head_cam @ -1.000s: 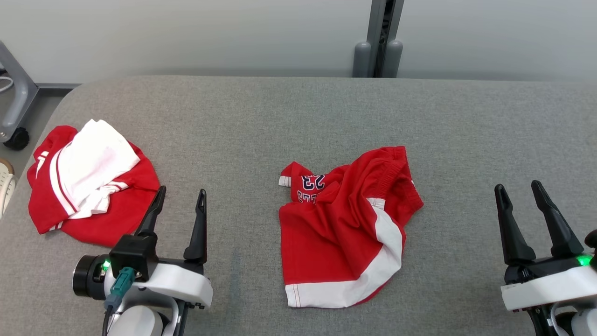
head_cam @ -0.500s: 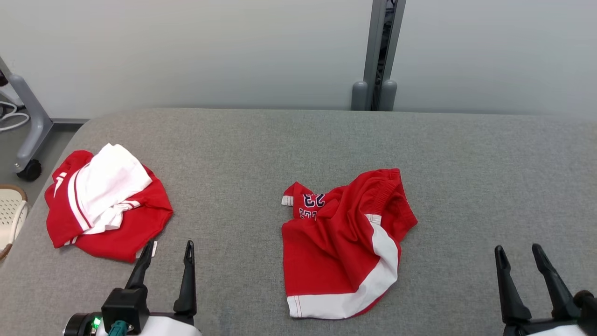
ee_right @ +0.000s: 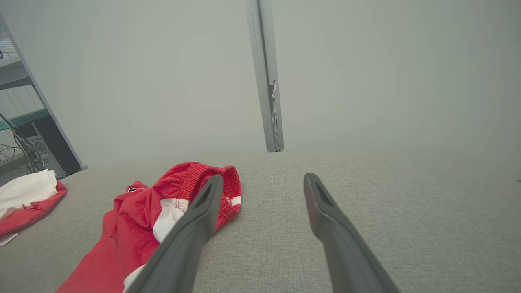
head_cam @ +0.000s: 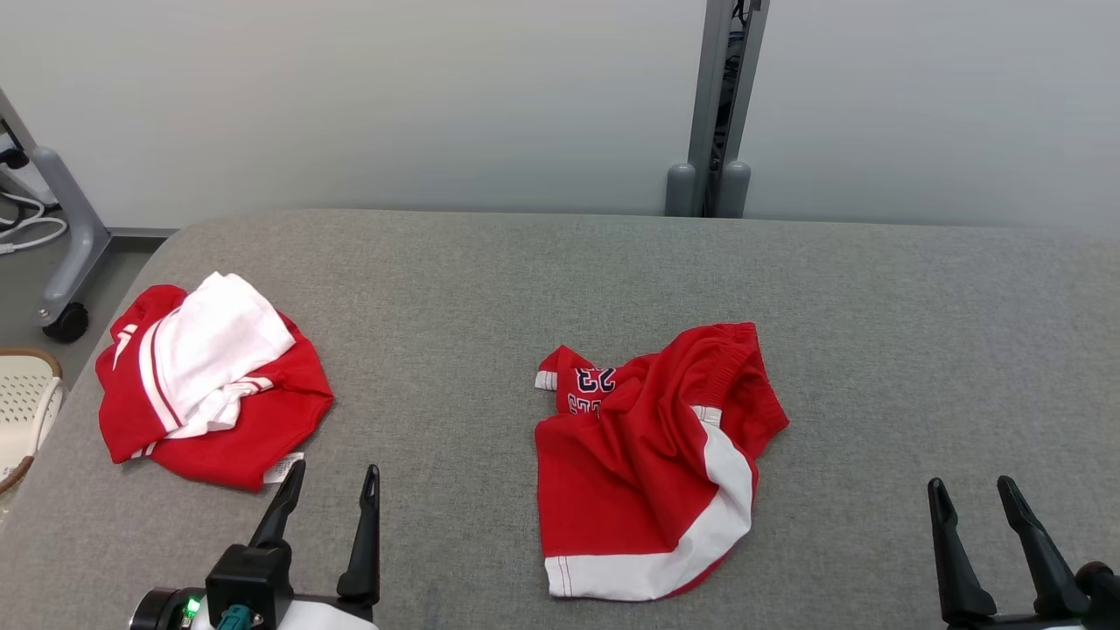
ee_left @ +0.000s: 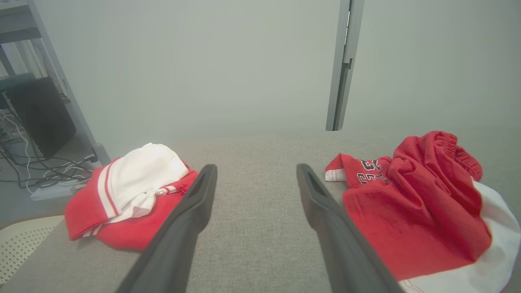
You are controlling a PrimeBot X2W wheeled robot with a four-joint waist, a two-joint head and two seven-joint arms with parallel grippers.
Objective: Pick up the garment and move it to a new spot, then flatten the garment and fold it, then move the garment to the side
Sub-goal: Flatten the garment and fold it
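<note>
Crumpled red shorts [head_cam: 647,472] on the bench [head_cam: 490,289], neither flattened nor folded; left claw [head_cam: 335,468] and right claw [head_cam: 970,482] both gape wide, holding nothing, so every step looks undone.

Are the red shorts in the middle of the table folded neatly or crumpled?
Crumpled. The shorts lie bunched in wrinkles, the waistband humped up, cloth partly covering the printed number.
</note>
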